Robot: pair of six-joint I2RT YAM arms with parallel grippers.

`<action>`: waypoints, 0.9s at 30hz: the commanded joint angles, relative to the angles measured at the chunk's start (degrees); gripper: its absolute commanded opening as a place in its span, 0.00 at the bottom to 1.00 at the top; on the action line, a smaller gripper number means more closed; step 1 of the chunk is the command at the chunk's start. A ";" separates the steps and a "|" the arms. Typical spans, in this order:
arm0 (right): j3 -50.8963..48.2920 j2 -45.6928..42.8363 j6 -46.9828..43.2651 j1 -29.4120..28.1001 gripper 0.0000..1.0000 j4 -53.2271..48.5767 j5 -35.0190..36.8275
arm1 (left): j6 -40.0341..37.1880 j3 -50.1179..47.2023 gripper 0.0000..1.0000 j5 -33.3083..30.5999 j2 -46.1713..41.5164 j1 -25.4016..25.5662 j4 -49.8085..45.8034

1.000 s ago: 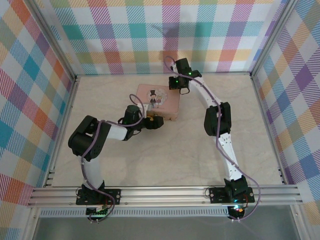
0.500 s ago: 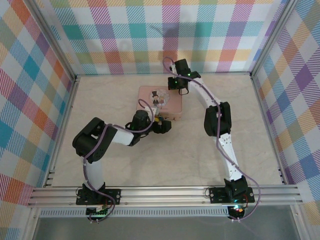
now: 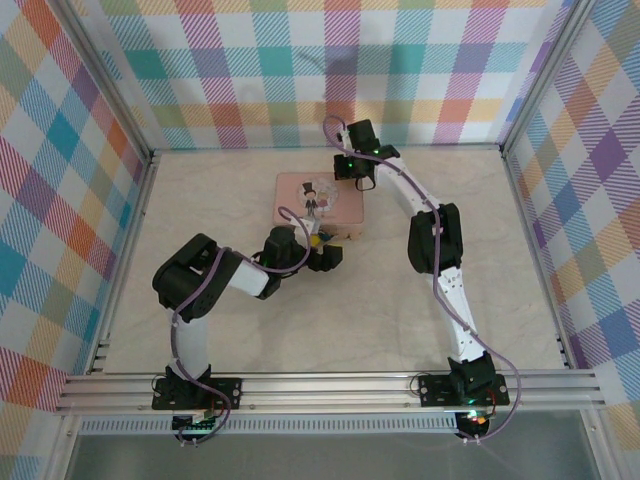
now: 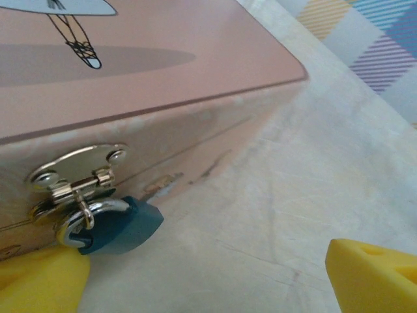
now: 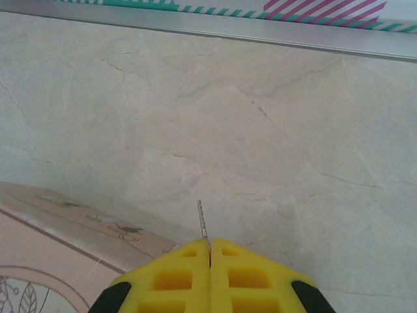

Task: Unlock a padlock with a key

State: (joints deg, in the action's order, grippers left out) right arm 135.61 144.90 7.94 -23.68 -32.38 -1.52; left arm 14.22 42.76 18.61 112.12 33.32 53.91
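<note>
The small teal padlock (image 4: 117,226) hangs by its metal shackle from the silver hasp (image 4: 78,179) on the front of the pink tin (image 4: 150,72). My left gripper (image 4: 202,287) is open at the tin's front; its yellow fingertips (image 4: 374,277) stand wide apart, and the padlock sits just above the left tip. My right gripper (image 5: 210,251) is shut on the thin silvery key (image 5: 202,223), whose blade sticks out past the yellow tips. It hovers behind the tin's back right corner (image 3: 358,178).
The pink tin (image 3: 318,203) lies in the middle of the marble table (image 3: 480,250). Checked walls close the table in, with an aluminium rail (image 5: 215,26) at the front.
My left gripper has moved right along the tin's front and drawn closer to the padlock. The right gripper has barely shifted.
</note>
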 commanded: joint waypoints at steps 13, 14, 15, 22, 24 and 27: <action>-6.73 -2.82 -0.74 -1.90 0.00 -4.16 -1.77 | 7.66 4.43 0.88 11.02 1.17 -2.38 4.33; -6.97 -2.95 -0.74 -1.89 0.00 -4.11 -1.81 | 7.86 4.81 0.89 9.85 1.18 -2.40 2.53; -7.15 -3.11 -0.78 -1.91 0.00 -4.02 -1.72 | 7.55 5.11 0.90 9.18 1.33 -2.38 1.18; -9.04 -4.39 -1.09 -1.89 0.00 -3.02 -1.69 | 11.13 5.59 0.88 4.84 2.71 -2.71 -3.19; -9.65 -4.69 -1.09 -1.90 0.00 -2.69 -1.59 | 12.90 5.32 0.85 4.75 3.17 -3.23 -2.49; -10.26 -4.93 -1.17 -1.89 0.00 -2.42 -1.64 | 14.91 5.31 0.77 5.71 3.52 -4.42 -2.62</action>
State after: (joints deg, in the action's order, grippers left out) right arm 127.81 140.88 6.98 -23.99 -27.99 -0.86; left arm 26.85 46.74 26.79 114.37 31.18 50.96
